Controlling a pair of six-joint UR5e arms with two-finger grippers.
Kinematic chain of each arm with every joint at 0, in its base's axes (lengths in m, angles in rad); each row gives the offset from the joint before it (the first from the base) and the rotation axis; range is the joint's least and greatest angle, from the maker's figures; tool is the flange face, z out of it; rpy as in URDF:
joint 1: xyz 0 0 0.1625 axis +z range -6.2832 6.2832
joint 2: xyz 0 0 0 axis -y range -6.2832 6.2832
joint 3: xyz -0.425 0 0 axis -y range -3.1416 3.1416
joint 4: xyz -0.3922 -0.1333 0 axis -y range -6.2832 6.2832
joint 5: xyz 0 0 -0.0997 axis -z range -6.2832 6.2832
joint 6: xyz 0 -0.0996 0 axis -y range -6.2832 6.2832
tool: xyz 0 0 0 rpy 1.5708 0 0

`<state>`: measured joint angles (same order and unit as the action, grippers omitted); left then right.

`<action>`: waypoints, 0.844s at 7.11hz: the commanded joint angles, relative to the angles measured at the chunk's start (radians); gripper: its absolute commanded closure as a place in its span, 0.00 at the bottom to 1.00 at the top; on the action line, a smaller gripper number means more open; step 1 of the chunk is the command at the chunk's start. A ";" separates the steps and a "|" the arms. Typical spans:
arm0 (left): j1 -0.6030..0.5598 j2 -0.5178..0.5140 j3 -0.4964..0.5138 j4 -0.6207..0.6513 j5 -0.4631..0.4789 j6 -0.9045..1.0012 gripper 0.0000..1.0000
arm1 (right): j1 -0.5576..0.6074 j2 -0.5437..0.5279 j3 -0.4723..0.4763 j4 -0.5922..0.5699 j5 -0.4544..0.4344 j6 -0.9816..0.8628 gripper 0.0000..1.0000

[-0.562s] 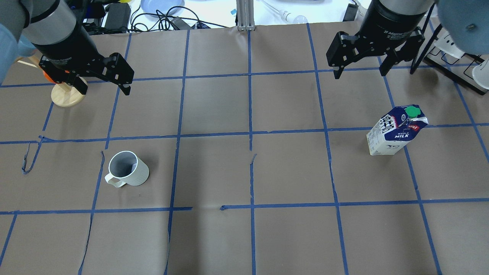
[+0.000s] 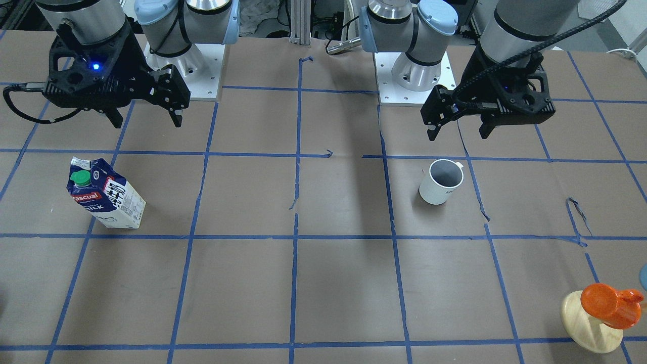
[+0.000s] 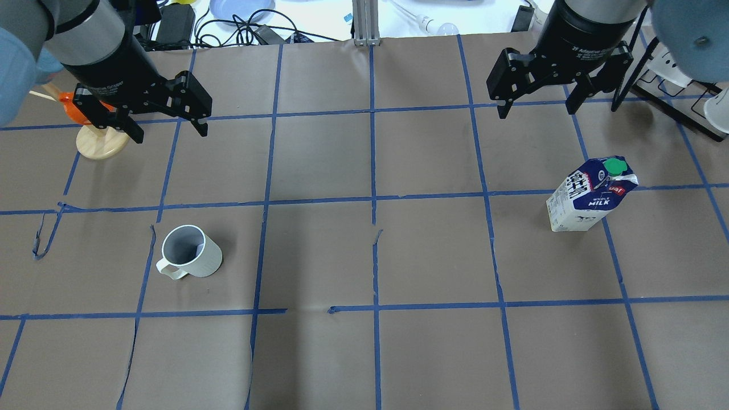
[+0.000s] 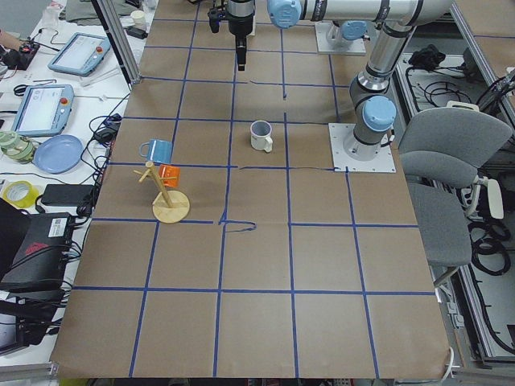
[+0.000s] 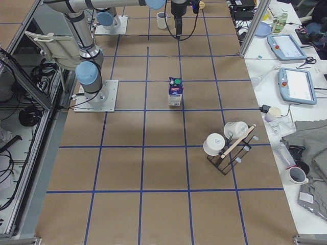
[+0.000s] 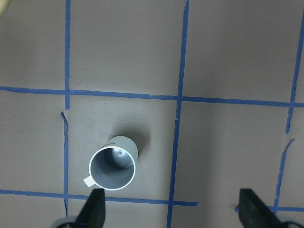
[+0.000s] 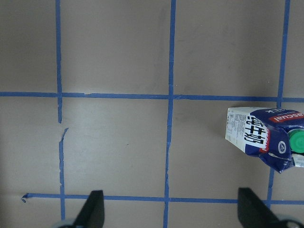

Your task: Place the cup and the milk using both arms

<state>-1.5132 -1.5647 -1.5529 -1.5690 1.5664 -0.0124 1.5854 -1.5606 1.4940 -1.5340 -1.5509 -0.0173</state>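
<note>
A brown paper surface (image 3: 319, 256) is gridded with blue tape (image 3: 372, 159). The smooth round cup (image 3: 192, 257) is stood at 8 o'clock, the boxy milk (image 3: 581, 205) at 3 o'clock, bare paper round each. The left jaws and the right jaws are held spread, empty.

The brown paper (image 3: 319, 256) is matt and slightly creased, gridded with smooth blue tape (image 3: 373, 159). The mug (image 3: 196, 261), lower left, looks like glossy glazed white ceramic. The carton (image 3: 581, 199), right, is printed card with a green plastic cap (image 3: 615, 165). The stand (image 3: 102, 143), upper left, is pale, smooth wood.
</note>
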 commanded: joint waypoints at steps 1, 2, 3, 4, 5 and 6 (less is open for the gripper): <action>0.011 0.012 0.001 0.003 -0.005 0.070 0.00 | -0.001 -0.001 0.002 0.000 0.000 -0.001 0.00; 0.011 0.017 -0.002 0.003 0.003 0.098 0.00 | -0.001 -0.001 0.000 0.000 0.000 -0.001 0.00; 0.013 0.018 -0.006 0.003 0.001 0.098 0.00 | -0.001 -0.001 0.000 0.000 0.000 -0.001 0.00; 0.013 0.018 -0.016 0.001 0.003 0.103 0.00 | 0.001 0.001 0.002 0.000 0.000 -0.001 0.00; 0.028 0.018 -0.016 0.000 0.006 0.159 0.00 | 0.001 -0.001 0.002 0.000 0.000 -0.001 0.00; 0.125 0.003 -0.027 0.001 0.003 0.267 0.00 | 0.001 -0.001 0.002 0.000 0.000 -0.001 0.00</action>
<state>-1.4631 -1.5503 -1.5708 -1.5681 1.5704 0.1586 1.5860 -1.5612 1.4954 -1.5340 -1.5509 -0.0184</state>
